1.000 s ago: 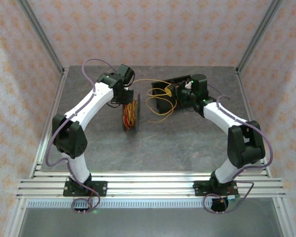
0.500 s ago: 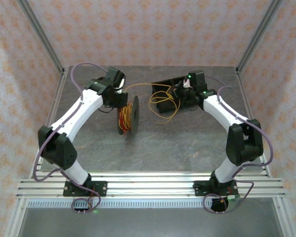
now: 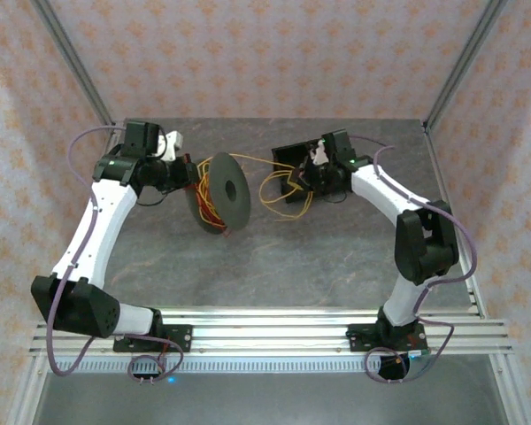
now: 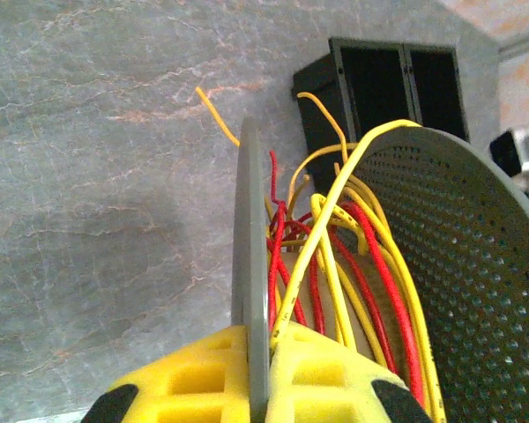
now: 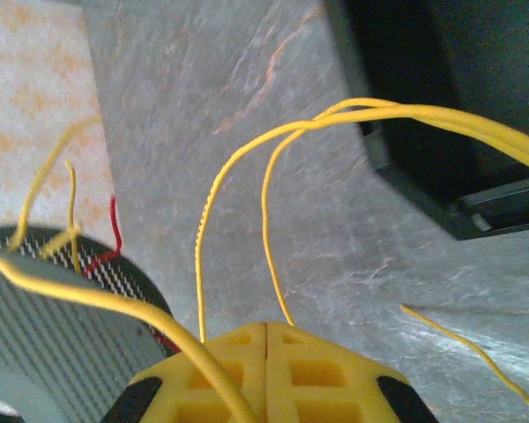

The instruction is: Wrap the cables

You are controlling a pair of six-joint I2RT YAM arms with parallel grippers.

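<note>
My left gripper [image 3: 188, 174] holds the round dark grey spool [image 3: 223, 190] at the middle left of the table, its broad face turned up toward the top camera. In the left wrist view that gripper [image 4: 257, 352] is shut on the spool's thin grey flange [image 4: 250, 238]. Red and yellow cables [image 4: 335, 256] lie wound between this flange and the perforated one [image 4: 476, 264]. Loose yellow cables [image 3: 279, 190] loop from the spool to my right gripper [image 3: 311, 173]. The right gripper [image 5: 266, 333] is shut on the cables [image 5: 238, 167], with thin yellow strands rising from its tips.
A black open box [image 3: 292, 158] stands just behind the loose loops, beside the right gripper; it is also in the left wrist view [image 4: 388, 79] and the right wrist view [image 5: 450, 115]. Patterned walls enclose the grey table [image 3: 319, 257] on three sides.
My left arm has swung out to the left and turned the spool from edge-on to face-up. The right gripper has shifted slightly left with the loops.
</note>
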